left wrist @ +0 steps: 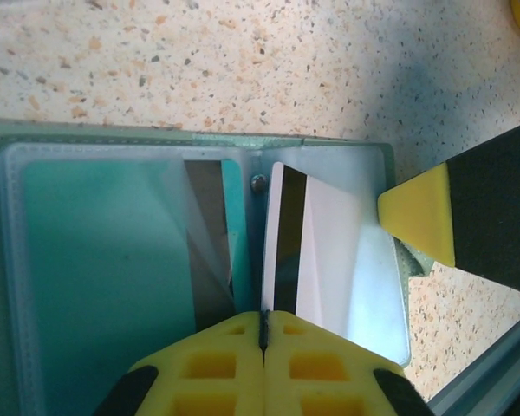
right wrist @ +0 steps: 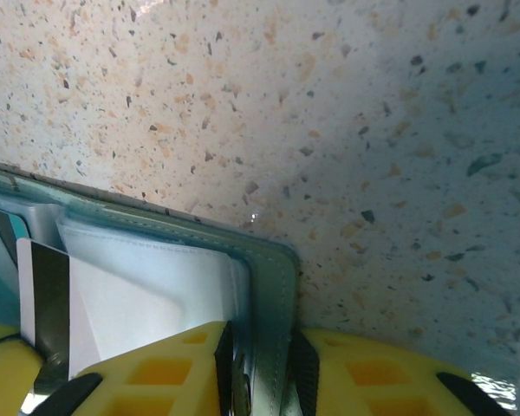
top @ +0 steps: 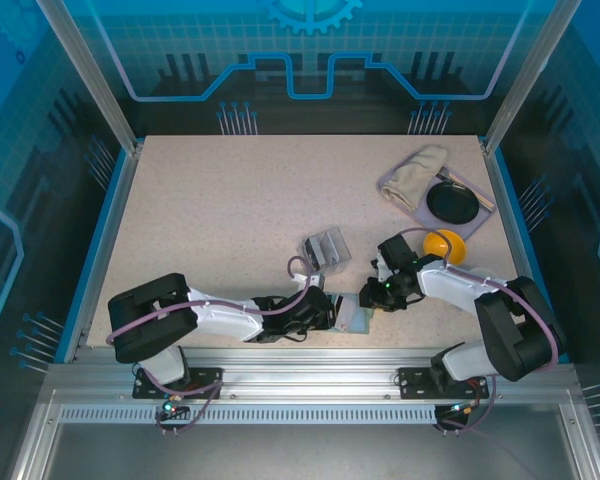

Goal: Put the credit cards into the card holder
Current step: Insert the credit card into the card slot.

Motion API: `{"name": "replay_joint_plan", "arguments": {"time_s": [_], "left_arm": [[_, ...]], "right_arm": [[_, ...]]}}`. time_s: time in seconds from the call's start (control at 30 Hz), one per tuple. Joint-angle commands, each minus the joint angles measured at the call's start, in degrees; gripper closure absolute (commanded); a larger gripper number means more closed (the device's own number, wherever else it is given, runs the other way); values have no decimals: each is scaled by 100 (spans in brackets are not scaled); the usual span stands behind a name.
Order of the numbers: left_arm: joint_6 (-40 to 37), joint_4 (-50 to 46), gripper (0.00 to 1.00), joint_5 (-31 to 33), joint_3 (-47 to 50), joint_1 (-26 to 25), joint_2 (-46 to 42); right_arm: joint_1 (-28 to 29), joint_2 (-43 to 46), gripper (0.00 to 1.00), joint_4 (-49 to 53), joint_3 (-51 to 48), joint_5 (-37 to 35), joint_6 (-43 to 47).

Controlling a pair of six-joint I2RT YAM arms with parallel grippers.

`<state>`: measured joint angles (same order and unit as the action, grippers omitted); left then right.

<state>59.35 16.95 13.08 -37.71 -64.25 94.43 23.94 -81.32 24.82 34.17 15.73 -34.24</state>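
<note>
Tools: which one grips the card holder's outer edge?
The right tool: its yellow fingers straddle the card holder's grey-green rim. The left tool is shut, its tip at the white, black-striped card inside.

Speckled beige tabletop [top: 230,220] inside blue-lit panel walls [top: 310,60], aluminium rail [top: 300,385] in front.

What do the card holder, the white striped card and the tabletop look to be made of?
The card holder looks like soft grey-green faux leather or fabric, going by its rounded, seamed edge. Inside, clear glossy plastic sleeves over teal catch reflections. The card looks like stiff, shiny plastic: flat, white, with a dark stripe. The table seems a hard, slightly glossy, speckled laminate or stone-look surface.
</note>
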Motion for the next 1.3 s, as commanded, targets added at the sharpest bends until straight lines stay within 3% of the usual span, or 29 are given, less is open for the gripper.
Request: {"name": "replay_joint_plan", "arguments": {"time_s": [0.0, 0.2, 0.53, 0.83, 1.27], "left_arm": [[-85, -82, 99, 110, -118, 18, -5], [50, 178, 100, 174, -47, 18, 57], [950, 1053, 100, 341, 253, -27, 348], [1202, 866, 100, 283, 164, -100, 409], [812, 168, 96, -584, -734, -128, 938]], "right_arm": [[125, -429, 71, -592, -209, 513, 119], [127, -446, 71, -522, -183, 502, 171], [128, -473, 71, -566, -163, 590, 162], [126, -464, 71, -592, -200, 584, 135], [124, -429, 73, -674, -272, 600, 84]]}}
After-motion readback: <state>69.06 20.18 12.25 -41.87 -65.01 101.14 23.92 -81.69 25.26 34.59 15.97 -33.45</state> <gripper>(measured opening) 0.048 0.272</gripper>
